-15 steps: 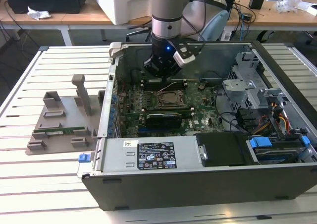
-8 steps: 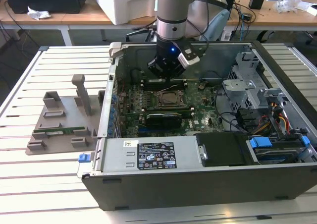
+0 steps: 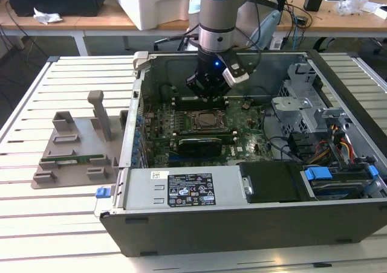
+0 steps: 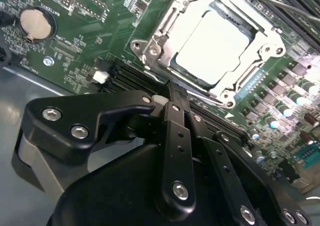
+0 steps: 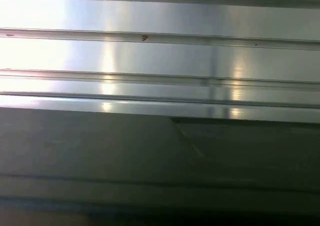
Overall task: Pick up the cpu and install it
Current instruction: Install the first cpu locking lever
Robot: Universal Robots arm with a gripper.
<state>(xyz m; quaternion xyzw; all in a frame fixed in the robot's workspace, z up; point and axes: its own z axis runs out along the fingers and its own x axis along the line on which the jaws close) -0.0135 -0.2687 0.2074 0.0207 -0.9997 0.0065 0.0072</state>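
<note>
Silver-topped cpu already sits inside the socket frame, and I hover my gripper just beside it, fingers closed on nothing, so any descent should stay slow and level.

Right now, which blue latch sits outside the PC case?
The blue latch at the case's corner on the exterior view's left, over the slatted table. The other blue ones sit inside, by the drive bay.

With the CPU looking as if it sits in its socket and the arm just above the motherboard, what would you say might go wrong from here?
1. The cpu lies in the socket frame, but whether it sits flat is unclear; a tilted chip could bend contacts.
2. The pincer hangs low inside the computer case, near the memory slots, so a sideways move might knock board parts.
</note>
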